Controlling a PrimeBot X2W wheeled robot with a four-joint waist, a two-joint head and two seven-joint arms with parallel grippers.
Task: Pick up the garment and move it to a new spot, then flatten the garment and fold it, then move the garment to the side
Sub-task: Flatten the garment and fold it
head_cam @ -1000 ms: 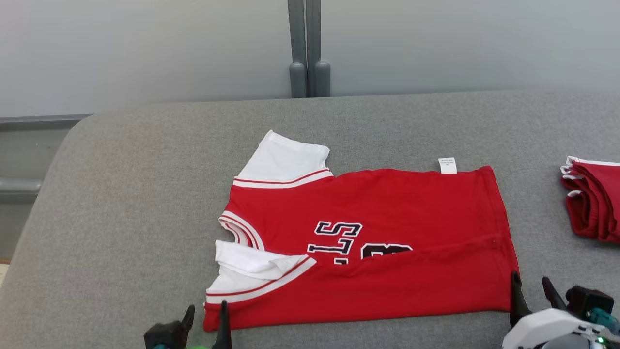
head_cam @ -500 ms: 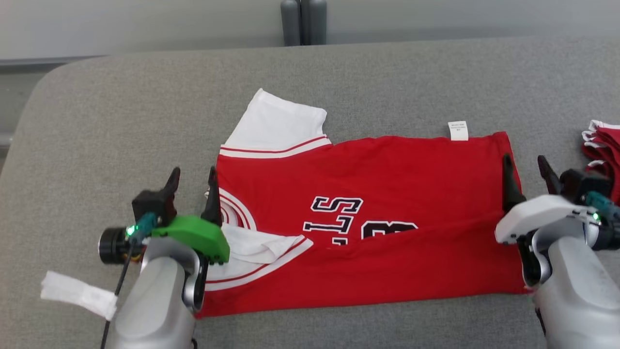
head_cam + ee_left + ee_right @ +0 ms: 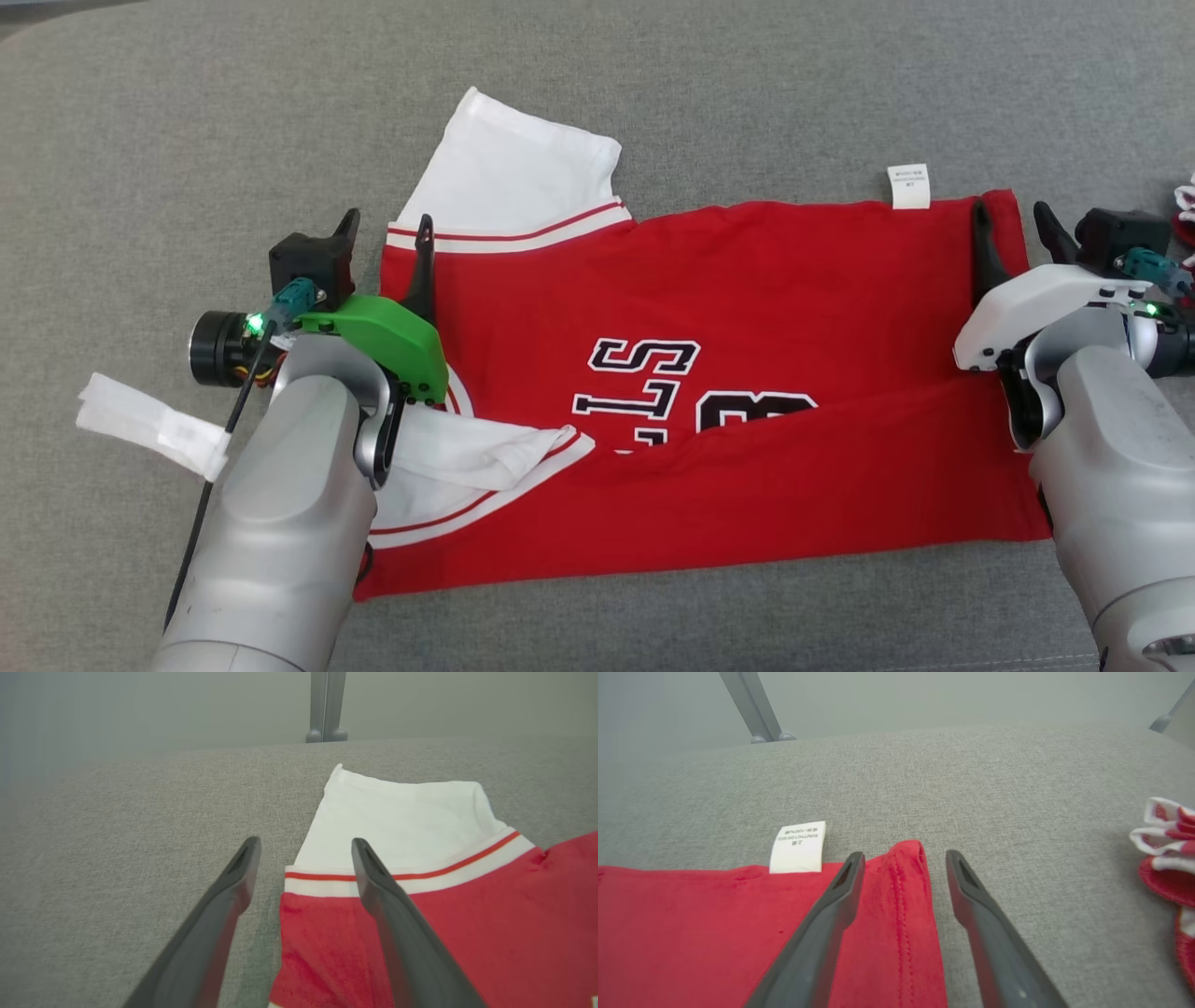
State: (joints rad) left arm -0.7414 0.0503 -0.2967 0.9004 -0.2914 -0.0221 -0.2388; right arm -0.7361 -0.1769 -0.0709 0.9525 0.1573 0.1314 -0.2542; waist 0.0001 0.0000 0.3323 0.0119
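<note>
Your red short-sleeved jersey with white sleeves and black lettering (image 3: 747, 308) lies flat across the middle of the grey fabric-covered bench (image 3: 187, 112), collar end to the left and hem to the right. Its near long edge is already folded over toward the far side, covering the lower part of the lettering, and the near white sleeve (image 3: 467, 457) lies crumpled on top of that fold. The far white sleeve (image 3: 513, 173) sticks out past the far edge at the left, and a small white care label (image 3: 908, 185) juts out from the far edge near the right corner. Your left claw (image 3: 389, 217) is spread wide and holds nothing: one finger is over bare bench just left of the jersey's edge, the other over the seam where the far sleeve meets the red body. Your right claw (image 3: 1008, 205) is also spread and empty, straddling the far right corner, with its left finger over the red cloth and its right finger over bare bench. You cannot tell whether either touches the fabric. A folded red-and-white garment (image 3: 1167, 858) sits further right, apart from the hem. Bare bench lies wide to the far side and left, narrower along the near edge.
</note>
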